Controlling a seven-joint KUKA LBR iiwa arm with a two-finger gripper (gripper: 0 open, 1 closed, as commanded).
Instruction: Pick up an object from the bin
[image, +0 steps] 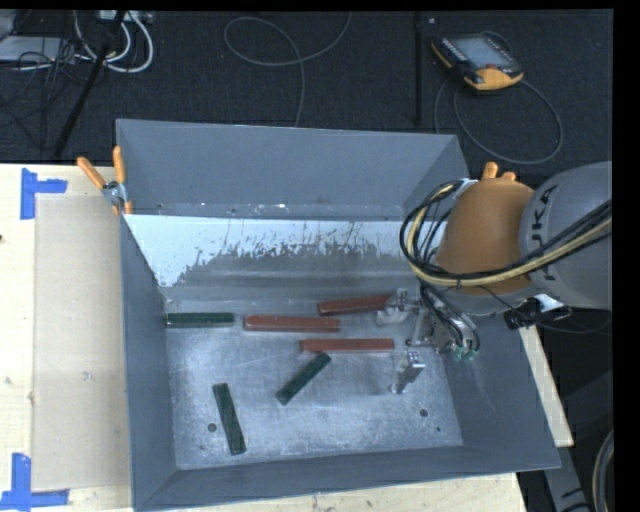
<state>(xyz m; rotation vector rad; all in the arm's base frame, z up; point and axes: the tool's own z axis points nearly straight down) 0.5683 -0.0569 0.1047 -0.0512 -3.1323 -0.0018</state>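
My gripper (401, 345) hangs low over the right part of the bin floor, open, with one finger (393, 309) toward the back and the other finger (407, 376) toward the front. A red-brown flat stick (345, 345) lies on the floor with its right end reaching into the gap between the fingers. A second red-brown stick (354, 304) lies just behind, its right end close to the back finger. A dark green stick (303, 378) lies slanted to the left of the front finger.
Another red-brown stick (291, 323) lies mid-bin. A dark green stick (200, 320) rests by the left wall and another green stick (228, 418) near the front left. The arm with its orange cover and cables overhangs the right wall.
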